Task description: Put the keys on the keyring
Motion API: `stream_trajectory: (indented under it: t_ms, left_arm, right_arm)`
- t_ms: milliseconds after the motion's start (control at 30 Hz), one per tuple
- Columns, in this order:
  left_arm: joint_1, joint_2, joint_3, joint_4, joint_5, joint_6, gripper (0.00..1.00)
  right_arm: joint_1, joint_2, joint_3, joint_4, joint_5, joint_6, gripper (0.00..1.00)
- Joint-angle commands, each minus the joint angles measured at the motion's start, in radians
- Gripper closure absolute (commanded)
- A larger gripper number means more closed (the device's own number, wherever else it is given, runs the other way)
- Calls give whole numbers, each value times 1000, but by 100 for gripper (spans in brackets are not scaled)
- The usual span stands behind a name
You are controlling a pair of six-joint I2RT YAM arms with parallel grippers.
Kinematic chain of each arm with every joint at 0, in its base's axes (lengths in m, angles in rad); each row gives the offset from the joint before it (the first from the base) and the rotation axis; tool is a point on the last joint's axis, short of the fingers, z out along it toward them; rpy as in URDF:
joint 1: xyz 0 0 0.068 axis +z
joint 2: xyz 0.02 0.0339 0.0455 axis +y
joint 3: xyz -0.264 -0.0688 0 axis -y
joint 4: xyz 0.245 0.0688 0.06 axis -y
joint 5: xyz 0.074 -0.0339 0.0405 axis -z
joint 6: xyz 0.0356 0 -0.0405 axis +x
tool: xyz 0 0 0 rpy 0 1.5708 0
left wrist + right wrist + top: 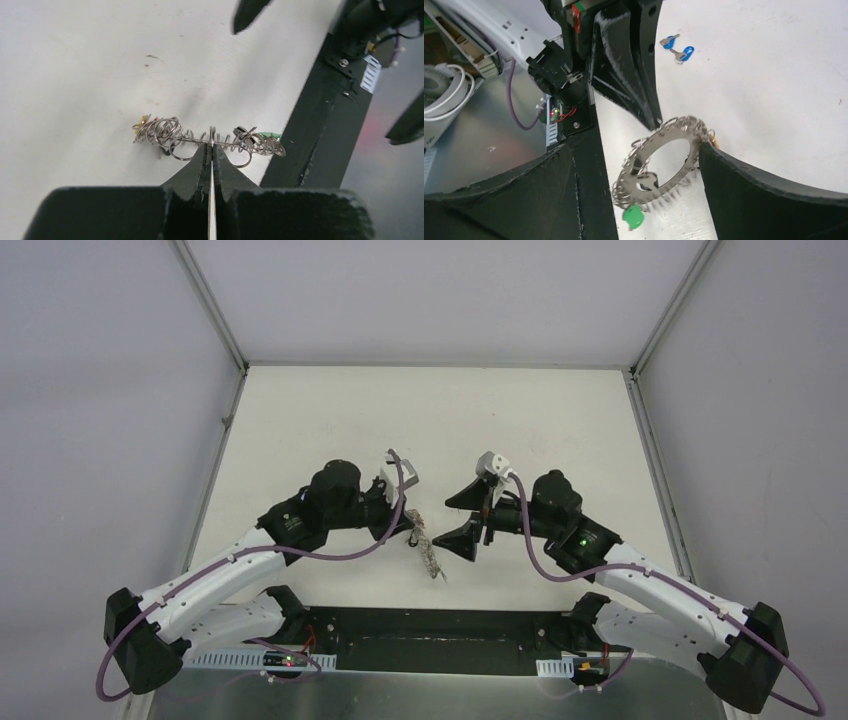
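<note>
Two blue keys (685, 52) noted loose on the bench (774, 75), well apart from the keyring (674, 131). Found that ring pinched at its rim in the clenched left end effector (211, 150), with a green key (633, 218) hanging on it. Spread wide, the right end effector (462, 520) flanking the ring, one finger just beside its rim. Near side taken up by the black base rail (325, 110), just beside the ring
</note>
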Motion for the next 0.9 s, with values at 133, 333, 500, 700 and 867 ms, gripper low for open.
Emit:
stream_trajectory:
  t_ms: [133,333,500,700,867]
  left_arm:
    - [288,-17,43,65,126,-34,100]
    - [473,-55,59,16,119,-38,100]
    - [639,-69,68,3,88,-48,100]
    - [890,-42,115,7,120,-53,100]
    - [1021,-29,209,4,95,-74,100]
  right_arm:
    - [3,49,12,43,171,167,0]
    - [3,127,49,34,195,181,0]
    - [4,282,126,21,171,188,0]
    - [18,526,205,98,151,225,2]
    - [68,763,322,140,216,283,10]
